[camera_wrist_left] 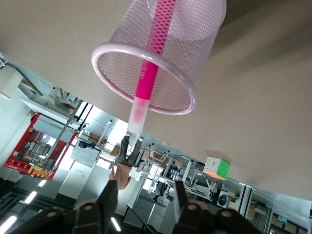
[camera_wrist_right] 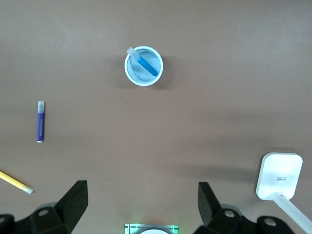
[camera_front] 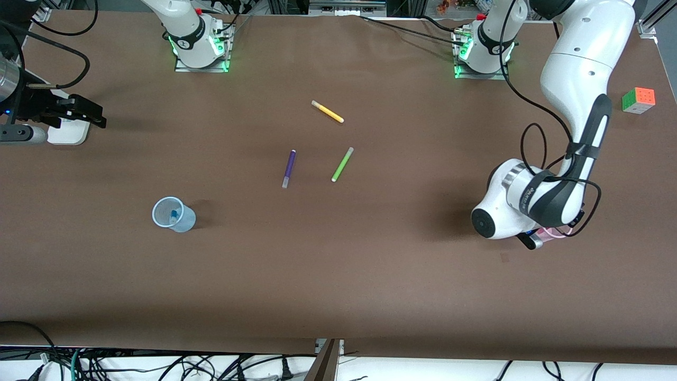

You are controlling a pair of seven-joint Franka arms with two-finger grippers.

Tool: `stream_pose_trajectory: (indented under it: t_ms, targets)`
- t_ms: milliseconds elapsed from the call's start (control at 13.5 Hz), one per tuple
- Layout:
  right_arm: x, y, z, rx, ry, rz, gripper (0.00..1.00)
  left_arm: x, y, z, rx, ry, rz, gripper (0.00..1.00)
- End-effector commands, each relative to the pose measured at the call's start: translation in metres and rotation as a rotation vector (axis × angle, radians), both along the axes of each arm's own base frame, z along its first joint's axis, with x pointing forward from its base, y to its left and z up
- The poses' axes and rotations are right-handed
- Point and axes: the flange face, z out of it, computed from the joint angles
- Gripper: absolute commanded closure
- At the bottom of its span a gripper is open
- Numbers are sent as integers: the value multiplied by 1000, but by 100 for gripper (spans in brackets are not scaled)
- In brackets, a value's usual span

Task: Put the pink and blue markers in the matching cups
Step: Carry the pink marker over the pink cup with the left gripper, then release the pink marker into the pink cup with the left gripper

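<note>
Pink marker [camera_wrist_left: 153, 63] stands tilted in the pink cup [camera_wrist_left: 146, 80], pale cap poking out past the rolled rim; the cup sits on the tabletop [camera_front: 338, 275] toward the left arm's end, mostly hidden in the front view under the left wrist, only a pink sliver [camera_front: 552, 233] showing. Left gripper [camera_wrist_left: 141, 195] is just off the cup mouth, jaws open and holding nothing, cap tip close to the fingers [camera_wrist_left: 109, 192]. Step in hand looks like release and clear-out: I'd back straight away along the marker's axis, no sideways sweep, since the light mesh-textured cup would tip on any nudge to the cap. Blue cup [camera_front: 173, 214] sits toward the right arm's end, about as near the front edge as the pink one, blue marker [camera_wrist_right: 146, 65] leaning inside with its clear cap on the rim. Both look placed, so the task reads as essentially done. Farther back, mid-tabletop: purple marker [camera_front: 288, 168], green marker [camera_front: 342, 164], then yellow marker [camera_front: 327, 111], all lying flat and well apart. Cube [camera_front: 638, 100] near the left arm's end edge. Right gripper [camera_wrist_right: 141, 200] waits high up by the right arm's end edge, jaws open, empty.
</note>
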Motion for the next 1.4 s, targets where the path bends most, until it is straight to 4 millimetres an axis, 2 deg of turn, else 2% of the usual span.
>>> stream_pose_trajectory:
  t_ms: [0,148,369,591,738,812,960,1107,1181,1329]
  targets:
    - [5,-3,8,-20,-11,1,0,6,3,20,39,-100,34,0]
    - [6,-1,6,-22,-7,4,0,6,-4,47,-17,-142,80,0]
    - [6,-2,6,-24,-8,1,0,16,-24,114,-208,-279,241,0]
    - [6,-1,7,-23,-13,1,0,25,-27,196,-432,-388,372,0]
    - [6,-1,7,-21,-13,0,0,24,-21,249,-610,-442,462,0]
    - [7,-2,6,-20,-11,-2,0,21,-4,271,-714,-459,530,0]
    - [6,-2,7,-19,-11,-8,0,0,16,326,-853,-541,604,0]
    - [6,-3,7,-20,-10,-15,0,-30,46,361,-909,-674,649,0]
    - [6,-3,6,-18,-8,-16,0,-47,47,364,-915,-713,639,0]
    - [6,-3,7,-18,-10,-16,0,-81,33,360,-916,-753,602,0]
